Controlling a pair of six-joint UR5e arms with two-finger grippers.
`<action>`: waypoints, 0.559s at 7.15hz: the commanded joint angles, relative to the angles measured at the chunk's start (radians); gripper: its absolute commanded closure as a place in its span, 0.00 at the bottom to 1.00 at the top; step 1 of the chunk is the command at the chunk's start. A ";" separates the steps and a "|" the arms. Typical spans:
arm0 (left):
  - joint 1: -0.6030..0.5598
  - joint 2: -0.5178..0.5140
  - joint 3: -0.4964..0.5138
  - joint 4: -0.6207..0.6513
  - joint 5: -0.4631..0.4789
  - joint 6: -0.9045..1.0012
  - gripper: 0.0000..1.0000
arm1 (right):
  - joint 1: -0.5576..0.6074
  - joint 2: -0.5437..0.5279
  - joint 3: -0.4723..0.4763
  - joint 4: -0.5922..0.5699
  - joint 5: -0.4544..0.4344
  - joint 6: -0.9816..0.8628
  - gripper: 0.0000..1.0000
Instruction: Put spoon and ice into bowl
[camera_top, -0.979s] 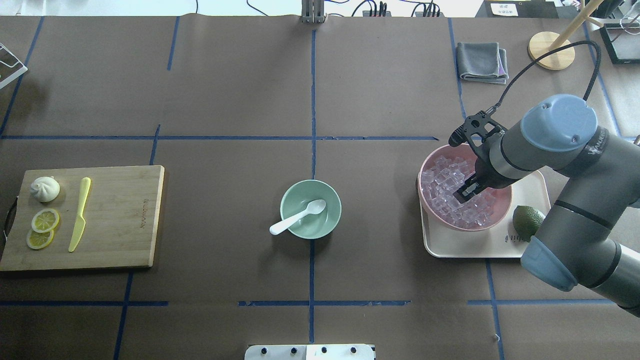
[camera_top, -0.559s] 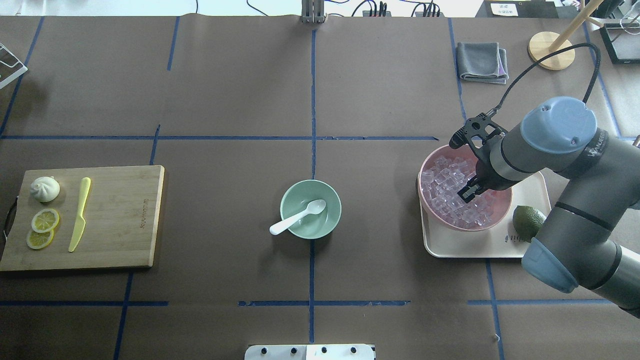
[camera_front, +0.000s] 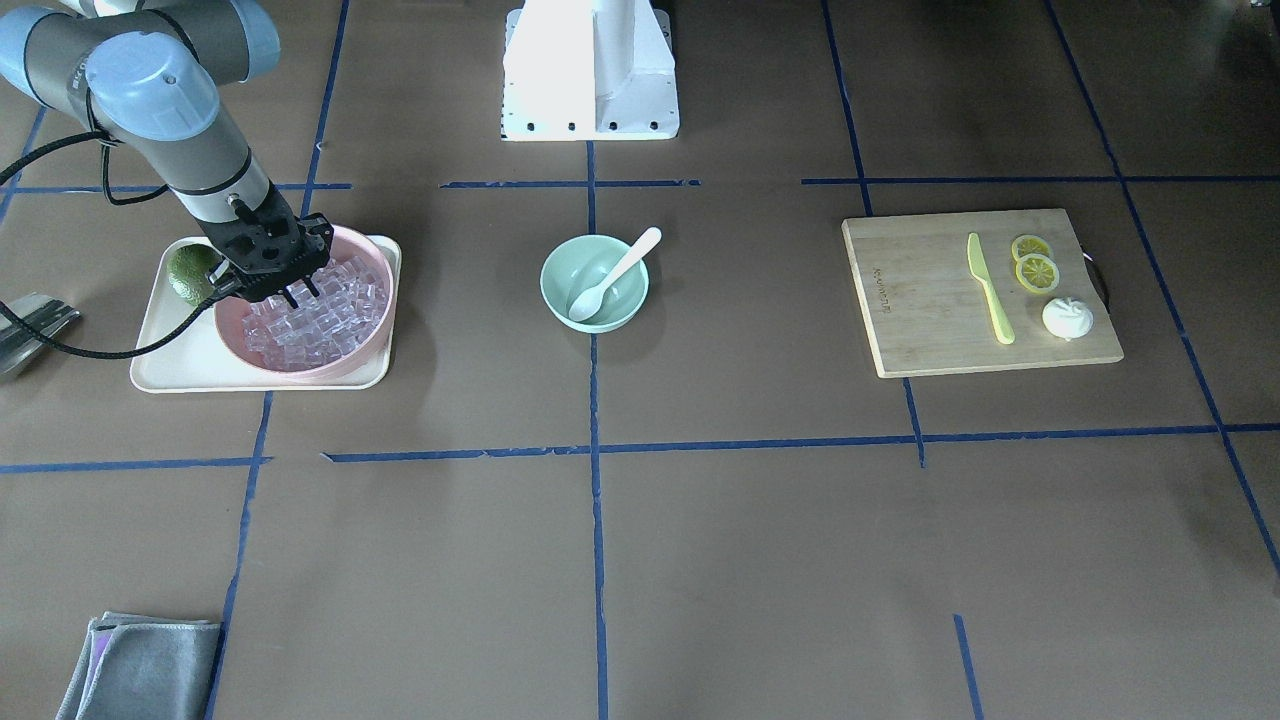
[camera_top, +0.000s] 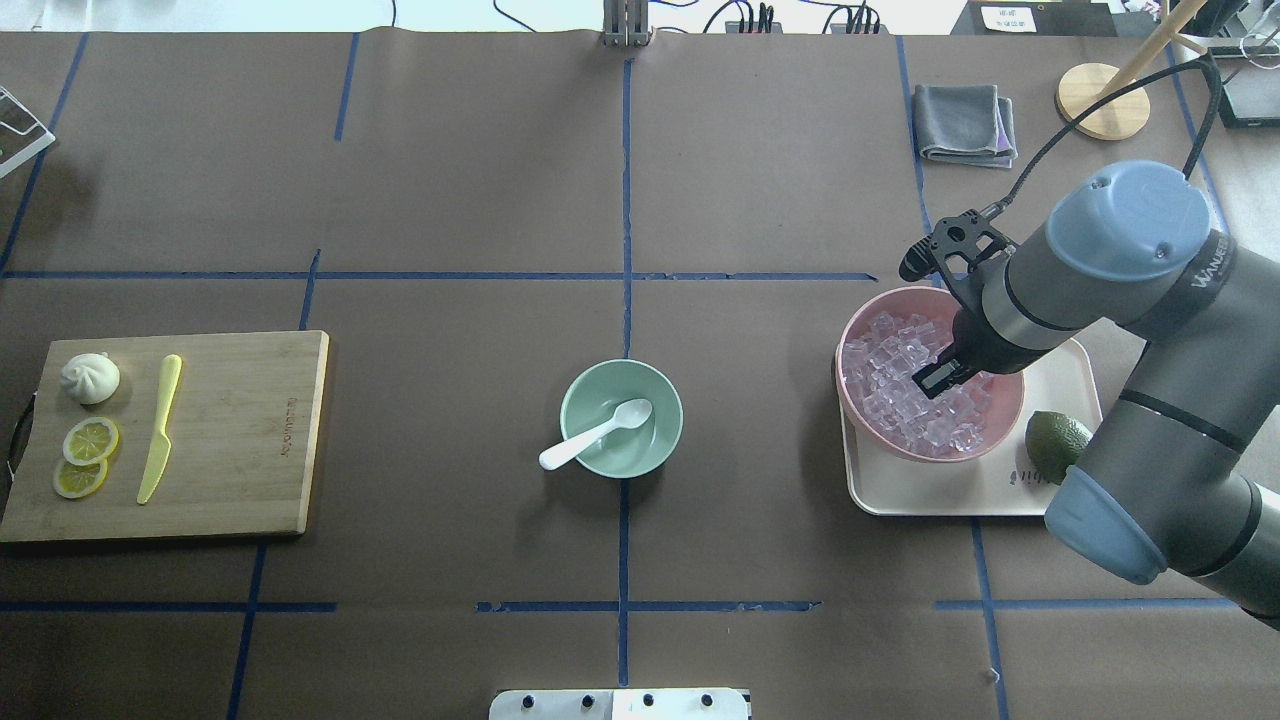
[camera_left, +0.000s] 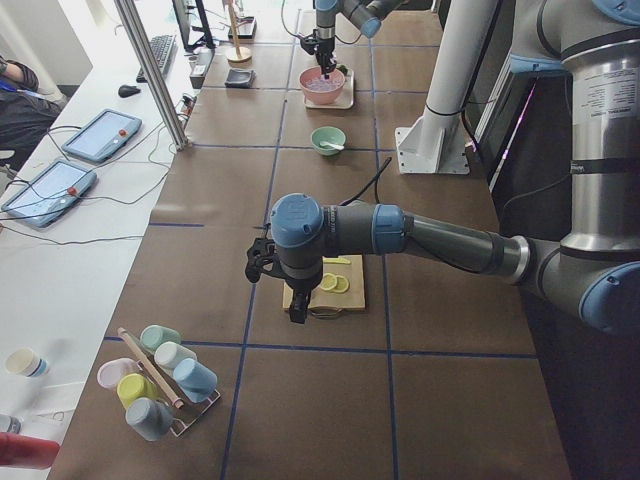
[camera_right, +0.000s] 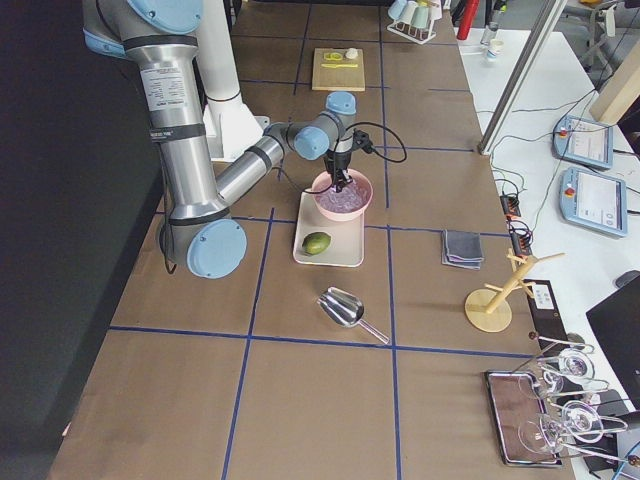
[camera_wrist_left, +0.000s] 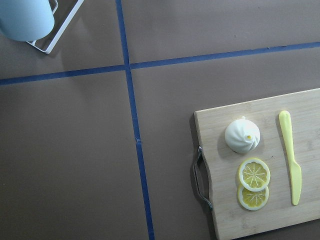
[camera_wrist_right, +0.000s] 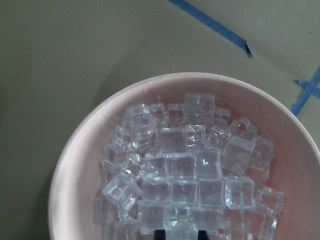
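Note:
The mint-green bowl (camera_top: 575, 395) stands at the table's middle, also in the front view (camera_front: 556, 290). The white spoon (camera_top: 597, 433) lies in it, handle over the rim (camera_front: 612, 275). The pink bowl (camera_top: 1008, 412) holds many clear ice cubes (camera_top: 890, 385). My right gripper (camera_top: 935, 378) hangs just over the pile (camera_front: 300, 293). In the right wrist view its fingers (camera_wrist_right: 180, 235) are shut on one ice cube (camera_wrist_right: 181, 224). My left gripper (camera_left: 297, 312) hovers above the cutting board; I cannot tell if it is open.
The pink bowl and a lime (camera_top: 1055, 440) sit on a cream tray (camera_top: 950, 492). A wooden cutting board (camera_top: 240, 430) at the left holds a yellow-green knife (camera_top: 160, 428), lemon slices and a bun. A grey cloth (camera_top: 965, 122) lies at the back right.
My right arm has risen a little, and the gripper has lifted from down in the ice pile to just above it. The spoon and green bowl have not moved.

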 joint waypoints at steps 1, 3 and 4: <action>0.000 -0.001 -0.001 0.000 0.000 -0.001 0.00 | -0.023 0.105 0.013 -0.034 0.008 0.494 0.98; 0.000 -0.001 -0.001 0.000 0.000 -0.003 0.00 | -0.099 0.214 0.007 -0.038 -0.037 0.820 1.00; 0.000 -0.001 -0.001 0.000 0.000 -0.001 0.00 | -0.142 0.260 -0.018 -0.041 -0.091 0.856 1.00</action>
